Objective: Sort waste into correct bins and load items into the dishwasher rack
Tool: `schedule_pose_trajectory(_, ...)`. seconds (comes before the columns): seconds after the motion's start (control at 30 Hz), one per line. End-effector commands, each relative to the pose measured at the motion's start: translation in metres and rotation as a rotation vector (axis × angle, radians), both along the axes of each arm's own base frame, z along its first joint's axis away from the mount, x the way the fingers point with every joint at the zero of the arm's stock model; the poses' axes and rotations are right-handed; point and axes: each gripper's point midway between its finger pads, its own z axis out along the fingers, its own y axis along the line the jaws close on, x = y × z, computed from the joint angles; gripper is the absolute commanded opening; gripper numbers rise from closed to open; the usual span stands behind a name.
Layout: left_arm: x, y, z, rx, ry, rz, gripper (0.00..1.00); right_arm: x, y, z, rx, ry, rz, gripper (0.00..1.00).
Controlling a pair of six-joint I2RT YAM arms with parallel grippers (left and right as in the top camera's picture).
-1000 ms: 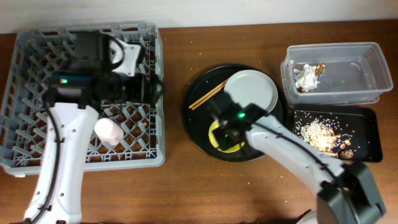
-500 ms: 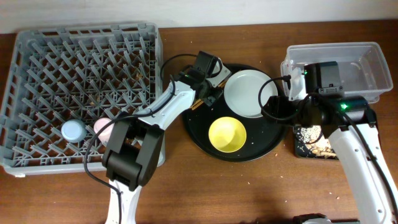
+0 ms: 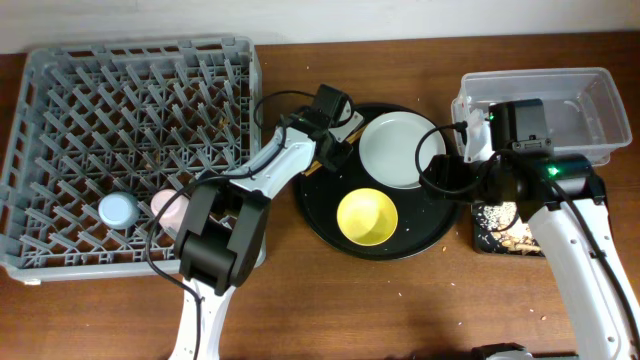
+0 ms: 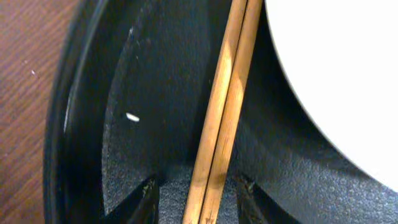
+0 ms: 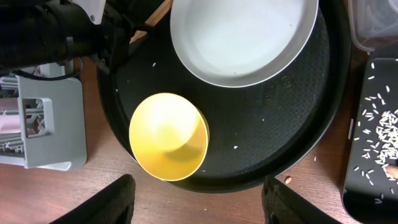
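Observation:
The wooden chopsticks [image 4: 227,106] lie on the round black tray [image 3: 320,205] beside the pale plate [image 3: 402,150]. My left gripper [image 4: 198,202] is open and straddles them, with a gap on each side of the pair. In the overhead view the left gripper [image 3: 335,150] covers their middle. The yellow bowl [image 3: 366,217] stands on the same tray. My right gripper [image 5: 205,202] hangs part open and empty above the tray's near rim. The pink cup [image 3: 165,205] and blue cup [image 3: 118,210] sit in the grey dishwasher rack [image 3: 60,90].
The clear tub [image 3: 580,110] stands at the back right, partly covered by my right arm. Below it the shallow black tray [image 5: 373,180] holds rice-like crumbs [image 5: 385,134]. A few crumbs dot the round tray and the wooden table.
My left arm came from over the rack to the chopsticks and its jaws narrowed around them. My right arm drew back from the yellow bowl toward the tub. The blue cup now shows in the rack.

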Motion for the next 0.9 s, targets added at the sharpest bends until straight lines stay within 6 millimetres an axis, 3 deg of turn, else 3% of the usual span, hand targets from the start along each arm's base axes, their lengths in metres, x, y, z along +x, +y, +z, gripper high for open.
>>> schedule_pose_trajectory(0.0, 0.014, 0.002, 0.031, -0.008, -0.071, 0.005, 0.40, 0.001, -0.001, 0.004, 0.005, -0.009, -0.005, 0.66)
schedule_pose_trajectory(0.1, 0.008, -0.003, 0.058, -0.038, -0.079, -0.011, 0.39, 0.002, -0.001, 0.004, 0.005, -0.015, -0.005, 0.67)
schedule_pose_trajectory(0.23, 0.022, 0.011, 0.060, -0.006, -0.128, 0.034, 0.31, 0.004, -0.001, 0.002, 0.006, -0.008, -0.005, 0.67)
schedule_pose_trajectory(0.3, 0.018, 0.007, 0.050, -0.017, -0.101, 0.017, 0.28, 0.004, -0.001, 0.000, 0.006, -0.003, -0.005, 0.67)
schedule_pose_trajectory(0.43, 0.006, -0.002, -0.002, -0.030, 0.009, -0.018, 0.28, 0.004, -0.001, 0.000, 0.006, -0.002, -0.005, 0.66)
schedule_pose_trajectory(0.6, -0.004, 0.000, -0.025, -0.013, 0.074, -0.025, 0.29, 0.005, -0.001, 0.000, 0.006, -0.002, -0.005, 0.66)
schedule_pose_trajectory(0.63, -0.006, 0.000, -0.026, -0.011, 0.081, -0.026, 0.26, 0.005, -0.001, 0.000, 0.006, -0.003, -0.005, 0.66)
schedule_pose_trajectory(0.67, -0.007, 0.001, -0.026, -0.009, 0.086, -0.025, 0.06, 0.005, -0.001, 0.000, 0.006, -0.002, -0.005, 0.66)
schedule_pose_trajectory(0.7, -0.009, 0.002, -0.020, -0.006, 0.094, -0.025, 0.00, 0.005, -0.001, 0.000, 0.006, -0.002, -0.005, 0.66)
schedule_pose_trajectory(0.77, -0.011, 0.001, 0.019, -0.026, 0.100, -0.030, 0.00, 0.005, -0.001, 0.000, 0.006, -0.002, -0.005, 0.66)
schedule_pose_trajectory(0.87, -0.018, 0.012, 0.112, -0.080, 0.074, 0.055, 0.00, 0.005, -0.001, 0.000, 0.006, -0.003, -0.005, 0.66)
